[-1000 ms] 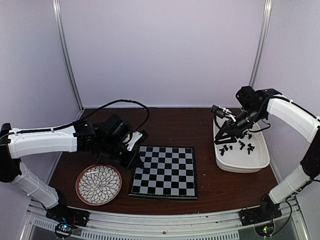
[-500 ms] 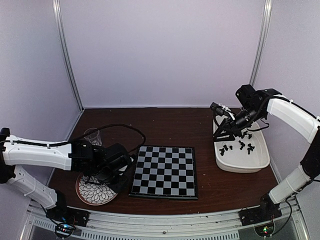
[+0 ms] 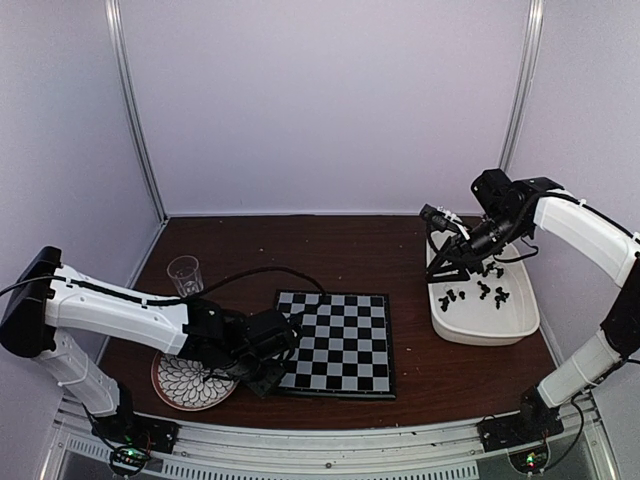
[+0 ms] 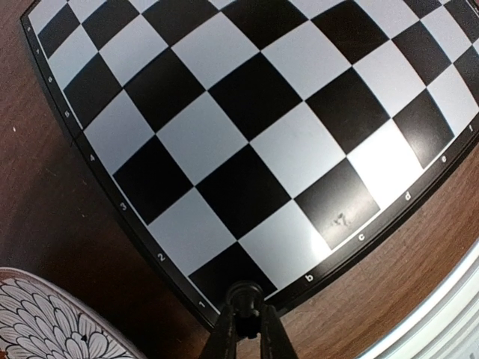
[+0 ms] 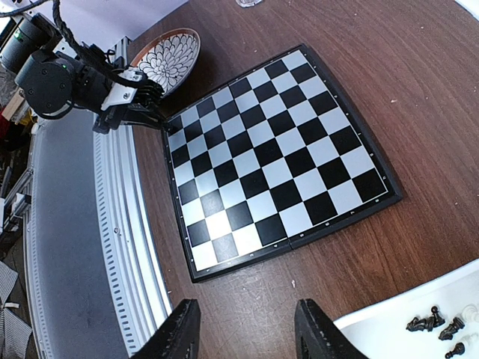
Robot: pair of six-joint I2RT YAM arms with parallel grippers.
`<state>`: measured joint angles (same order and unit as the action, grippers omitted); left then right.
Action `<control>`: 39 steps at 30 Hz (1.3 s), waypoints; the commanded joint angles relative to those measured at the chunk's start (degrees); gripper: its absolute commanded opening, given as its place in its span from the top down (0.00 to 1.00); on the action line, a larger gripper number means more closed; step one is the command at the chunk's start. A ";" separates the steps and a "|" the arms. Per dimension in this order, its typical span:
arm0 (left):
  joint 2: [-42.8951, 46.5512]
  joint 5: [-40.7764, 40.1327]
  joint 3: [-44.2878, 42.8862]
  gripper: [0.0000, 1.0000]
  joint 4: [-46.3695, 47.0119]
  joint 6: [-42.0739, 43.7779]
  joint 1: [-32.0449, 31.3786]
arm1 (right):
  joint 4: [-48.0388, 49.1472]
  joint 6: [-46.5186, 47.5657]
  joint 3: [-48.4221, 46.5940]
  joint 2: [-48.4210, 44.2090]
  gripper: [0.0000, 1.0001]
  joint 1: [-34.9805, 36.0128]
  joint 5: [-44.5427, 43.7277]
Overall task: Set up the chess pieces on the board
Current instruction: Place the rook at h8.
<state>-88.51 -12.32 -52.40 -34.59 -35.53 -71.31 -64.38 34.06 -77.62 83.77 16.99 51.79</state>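
Observation:
The board (image 3: pixel 340 335) lies flat at the table's middle, with no pieces on its squares. My left gripper (image 3: pixel 270 376) is low at the board's near-left corner. In the left wrist view the gripper (image 4: pixel 245 314) is shut on a small dark chess piece (image 4: pixel 245 294) over the corner square by the "1" mark of the board (image 4: pixel 247 127). My right gripper (image 3: pixel 441 281) hangs open and empty over the left rim of the white tub (image 3: pixel 455 330). Several black chess pieces (image 3: pixel 480 293) lie in the tub. In the right wrist view its fingers (image 5: pixel 176 333) stand wide apart above bare table beside the board (image 5: pixel 269 157).
A round flower-patterned plate (image 3: pixel 180 385) sits left of the board, partly under my left arm. A clear glass (image 3: pixel 184 273) stands behind it. The tub's corner with pieces (image 5: pixel 434 321) shows in the right wrist view. A metal rail (image 3: pixel 320 450) runs along the near edge.
My left arm has swung from the board's back-left, across the plate, down to the board's near-left corner. My right gripper has barely moved.

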 commanded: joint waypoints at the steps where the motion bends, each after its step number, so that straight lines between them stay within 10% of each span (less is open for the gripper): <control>1: -0.23 -1.99 -1.57 0.99 3.65 0.90 -0.15 | 0.97 -0.55 0.28 -1.59 0.53 -0.03 0.13; 39: 1.55 3.26 1.10 1.00 3.25 -1.76 3.78 | 0.70 -0.93 0.29 -1.60 0.55 -0.03 0.84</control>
<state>-87.64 -10.26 -51.55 -32.60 -37.19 -68.25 -64.25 33.82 -77.62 83.50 16.99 51.77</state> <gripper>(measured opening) 0.089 0.457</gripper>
